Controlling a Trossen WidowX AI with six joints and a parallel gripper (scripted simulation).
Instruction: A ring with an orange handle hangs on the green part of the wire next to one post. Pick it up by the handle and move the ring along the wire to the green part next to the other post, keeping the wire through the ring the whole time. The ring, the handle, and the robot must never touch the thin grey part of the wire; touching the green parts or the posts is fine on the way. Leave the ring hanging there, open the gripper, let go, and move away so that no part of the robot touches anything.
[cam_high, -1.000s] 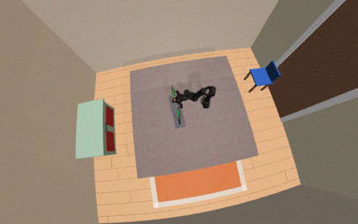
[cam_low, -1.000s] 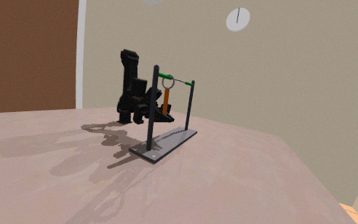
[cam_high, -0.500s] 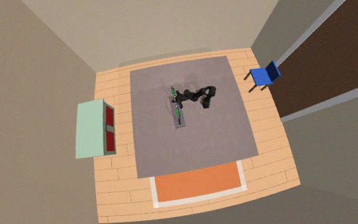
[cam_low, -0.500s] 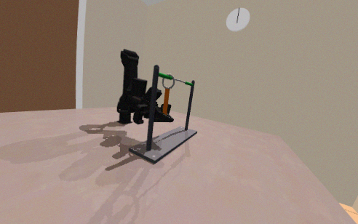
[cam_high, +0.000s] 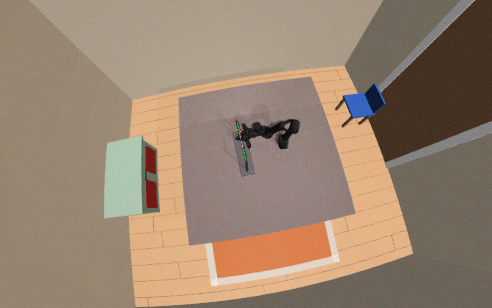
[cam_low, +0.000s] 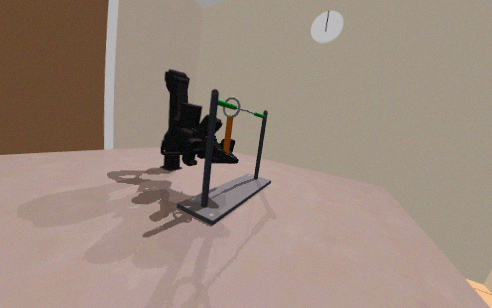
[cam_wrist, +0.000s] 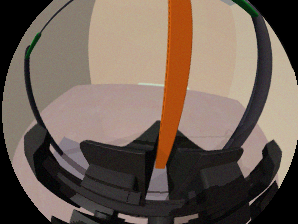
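Note:
The ring (cam_low: 231, 98) is around the wire at the inner end of the near green part (cam_low: 225, 104), close to the near post (cam_low: 210, 150) (cam_wrist: 264, 60). The wire crosses the middle of its opening. Its orange handle (cam_low: 228, 132) (cam_wrist: 179, 55) hangs down, tilted slightly. My gripper (cam_low: 230, 151) (cam_wrist: 162, 124) is shut on the handle's lower end, below the wire. The thin grey wire (cam_low: 247, 111) (cam_wrist: 52, 17) runs to the other green part (cam_low: 260, 115) (cam_wrist: 33, 46) by the far post (cam_low: 261, 145) (cam_wrist: 33, 100). The ring is out of the wrist view.
Both posts stand on a grey base plate (cam_high: 247, 173) (cam_low: 240, 192) on the table (cam_high: 280, 200) (cam_low: 325, 240). The arm (cam_high: 270, 131) reaches in from one side of the wire. A cabinet (cam_high: 124, 177) and a blue chair (cam_high: 359, 105) stand far off on the floor.

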